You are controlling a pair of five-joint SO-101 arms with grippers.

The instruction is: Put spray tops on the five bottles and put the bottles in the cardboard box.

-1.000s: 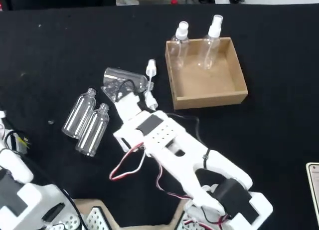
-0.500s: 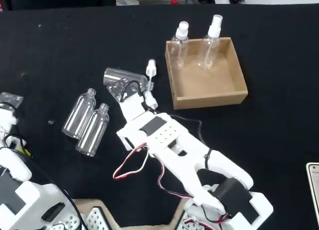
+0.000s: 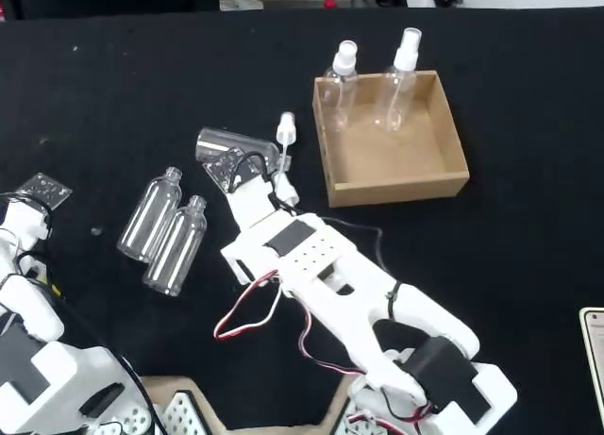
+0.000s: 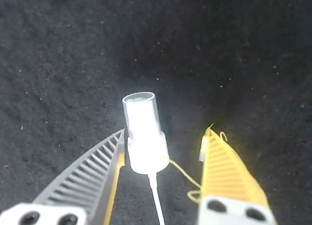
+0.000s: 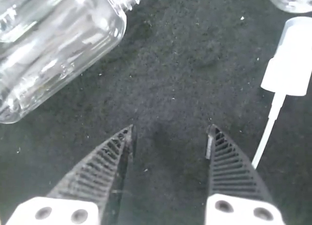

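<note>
A clear uncapped bottle (image 3: 219, 143) lies on the black cloth, with a loose spray top (image 3: 285, 130) just right of it. My right gripper (image 3: 232, 167) hovers beside them, open (image 5: 169, 131) over bare cloth, apart from the bottle (image 5: 53, 44) and the spray top (image 5: 290, 64). Two more uncapped bottles (image 3: 149, 213) (image 3: 177, 244) lie side by side to the left. At the left edge, my left gripper (image 3: 36, 197) stands open (image 4: 164, 133) around another spray top (image 4: 144, 137) lying on the cloth. The cardboard box (image 3: 396, 185) holds two upright capped bottles (image 3: 338, 86) (image 3: 400, 72).
Red and white cables (image 3: 245, 312) loop off the right arm's body at the table's middle front. A white object (image 3: 595, 331) lies at the right edge. Black cloth is open ahead of the box and at the far left.
My left gripper has stayed low at the left edge and turned its wrist over the cloth. The right arm shifted only slightly near the lying bottle.
</note>
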